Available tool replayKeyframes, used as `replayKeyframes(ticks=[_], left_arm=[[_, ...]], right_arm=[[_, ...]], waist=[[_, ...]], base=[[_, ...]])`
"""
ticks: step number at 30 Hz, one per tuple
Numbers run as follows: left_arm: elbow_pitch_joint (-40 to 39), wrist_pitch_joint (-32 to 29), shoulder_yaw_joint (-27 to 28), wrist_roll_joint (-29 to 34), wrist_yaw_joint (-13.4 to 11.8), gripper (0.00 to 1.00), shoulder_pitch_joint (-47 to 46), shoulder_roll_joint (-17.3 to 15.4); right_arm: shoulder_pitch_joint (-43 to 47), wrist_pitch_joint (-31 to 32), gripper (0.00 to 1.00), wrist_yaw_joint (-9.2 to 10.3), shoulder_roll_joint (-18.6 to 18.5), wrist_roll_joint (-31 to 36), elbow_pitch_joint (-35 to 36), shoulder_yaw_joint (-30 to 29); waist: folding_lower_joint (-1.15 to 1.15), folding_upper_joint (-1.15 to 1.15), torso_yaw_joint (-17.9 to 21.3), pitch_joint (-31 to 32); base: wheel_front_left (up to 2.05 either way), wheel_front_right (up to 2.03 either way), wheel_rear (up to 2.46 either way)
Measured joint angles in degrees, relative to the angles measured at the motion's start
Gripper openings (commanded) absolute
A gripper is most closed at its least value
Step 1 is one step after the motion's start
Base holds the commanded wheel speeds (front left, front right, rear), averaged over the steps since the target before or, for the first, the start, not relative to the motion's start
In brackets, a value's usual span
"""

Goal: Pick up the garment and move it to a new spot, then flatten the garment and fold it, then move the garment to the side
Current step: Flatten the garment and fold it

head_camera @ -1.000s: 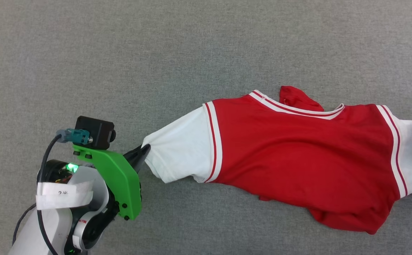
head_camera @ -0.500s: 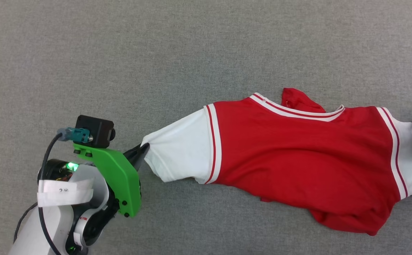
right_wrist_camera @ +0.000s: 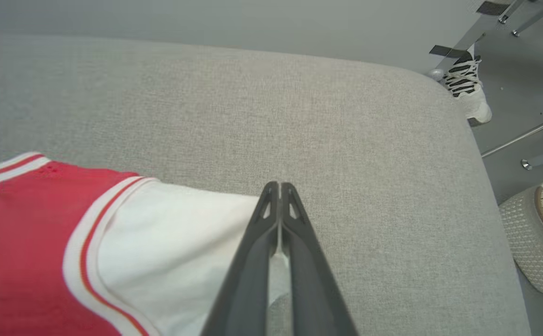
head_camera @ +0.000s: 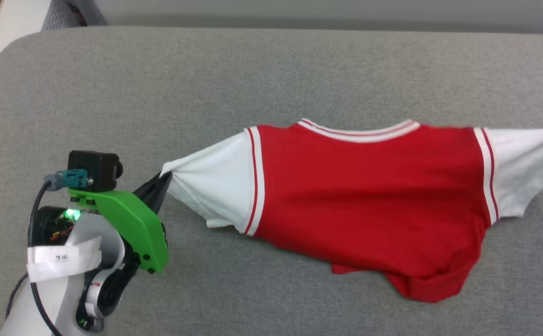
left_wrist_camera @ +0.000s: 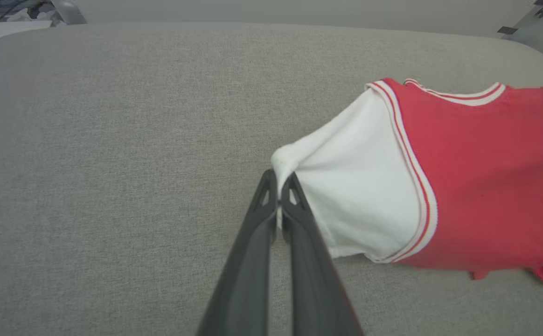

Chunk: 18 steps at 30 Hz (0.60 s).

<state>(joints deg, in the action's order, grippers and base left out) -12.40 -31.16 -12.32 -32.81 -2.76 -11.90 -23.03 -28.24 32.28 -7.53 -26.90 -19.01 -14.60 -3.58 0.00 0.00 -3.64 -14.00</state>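
Garment [head_camera: 369, 205] is stretched sideways across the grey tabletop [head_camera: 271, 70], red body in the middle w/ its lower edge bunched. Your left end effector [left_wrist_camera: 278, 179] is clamped on the tip of one white sleeve [left_wrist_camera: 360, 186]. Your right end effector [right_wrist_camera: 280, 186] is pinched together on the other sleeve [right_wrist_camera: 173, 233] at its outer edge, so fabric's taut btwn them.

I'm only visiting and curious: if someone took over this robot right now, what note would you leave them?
Left gripper: jaws shut on one white sleeve.
Right gripper: jaws shut on the other sleeve.
Shirt: stretched between them over the grey cushion, bunched at the bottom.
Done: both sleeves gripped, shirt pulled wide.
Left: smooth it flat, fold it, move it aside.
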Motion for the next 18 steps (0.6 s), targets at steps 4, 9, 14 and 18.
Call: replayKeyframes(ticks=[4,9,14,18], left_arm=[[-0.48,2.59,1.1,1.21,-0.07,0.0,-0.25,-0.14],[-1.64,5.94,3.07,2.32,-0.3,0.0,-1.57,-0.56],[-3.13,11.72,5.5,4.19,-0.55,0.0,-2.89,-1.45],[-3.83,15.28,7.02,5.23,-0.51,0.0,-2.86,-2.26]], right_arm=[[-0.02,-2.24,0.0,0.0,-1.12,-0.45,4.11,0.02],[-0.08,-5.05,0.0,0.0,-1.59,-0.92,8.49,-1.23],[-0.07,-6.37,0.0,0.0,-2.25,-1.45,13.25,-1.48],[-0.05,-7.35,0.0,-0.01,-4.43,-1.0,17.97,-1.41]], waist=[[0.0,0.0,0.63,2.64],[-0.01,0.0,1.29,5.53],[-0.01,0.0,1.82,8.16],[-0.01,0.0,2.14,9.73]], base=[[0.0,0.0,0.0],[0.0,0.0,0.0],[0.0,0.0,0.0],[0.0,0.0,0.0]])
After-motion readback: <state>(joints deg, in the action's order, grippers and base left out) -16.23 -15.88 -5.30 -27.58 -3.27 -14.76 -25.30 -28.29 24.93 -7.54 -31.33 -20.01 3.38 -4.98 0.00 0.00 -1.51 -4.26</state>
